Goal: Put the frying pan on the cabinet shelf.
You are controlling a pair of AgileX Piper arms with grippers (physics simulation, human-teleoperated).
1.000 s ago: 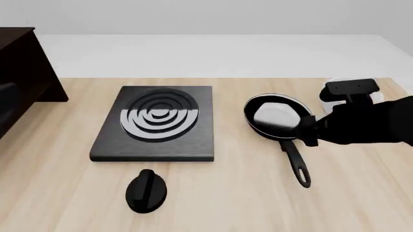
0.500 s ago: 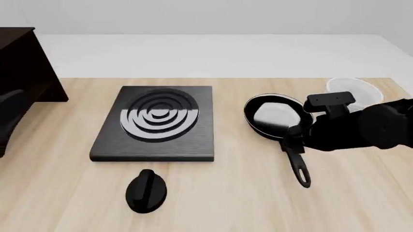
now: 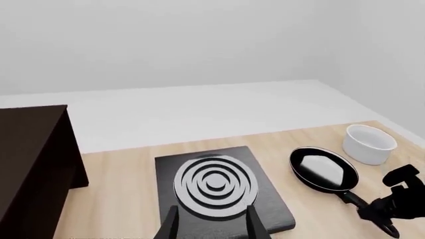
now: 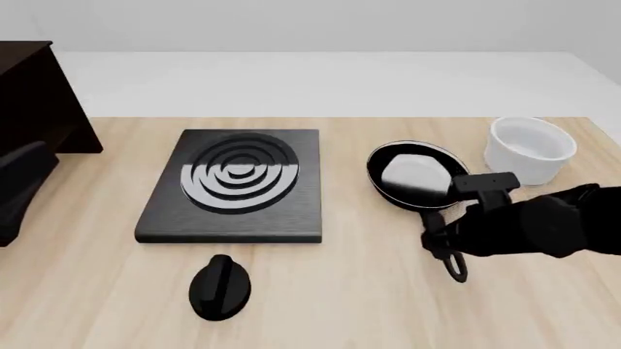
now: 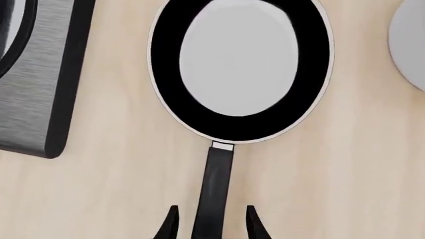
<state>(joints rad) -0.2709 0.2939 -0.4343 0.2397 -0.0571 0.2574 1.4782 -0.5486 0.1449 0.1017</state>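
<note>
Straddling the handle, the right gripper (image 5: 209, 224) has its jaws spread, one finger on each side of the black bar, not yet touching it. The pan (image 4: 415, 174) lies flat on the bench (image 4: 350, 291) between the stove plate (image 4: 235, 185) and the white bowl (image 4: 529, 149); the cabinet (image 4: 34, 109) stands far off at the left edge. To grip well, I would lower squarely over the handle, keep it centred between the fingers and close near the bowl end so the pan hangs level. The left gripper (image 3: 212, 226) hovers with jaws spread well to the left of the plate.
</note>
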